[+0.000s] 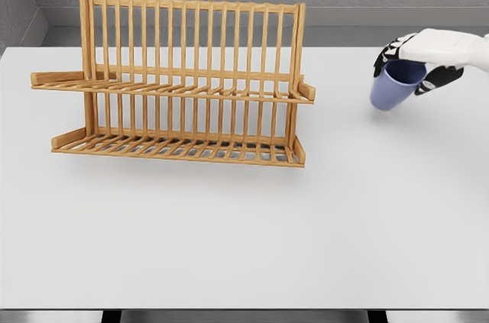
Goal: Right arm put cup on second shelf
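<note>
My right hand (pixel 416 63) grips the blue cup (pixel 394 86), tilted above the counter (pixel 306 224); the rack (pixel 183 82) stands well off to my left; I should level the cup, then approach its upper shelf (pixel 172 88) from the front.

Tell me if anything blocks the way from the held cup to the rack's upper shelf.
Nothing visible does. The right hand holds the blue cup to the right of the wooden rack; only bare table lies between, and the upper shelf holds nothing.

Bright, even, soft light across the frame; the white table (pixel 229 247) glows without glare. Faint shadow sits under the wooden rack (pixel 183 82), centre left. Render crisp, edges undistorted.
</note>
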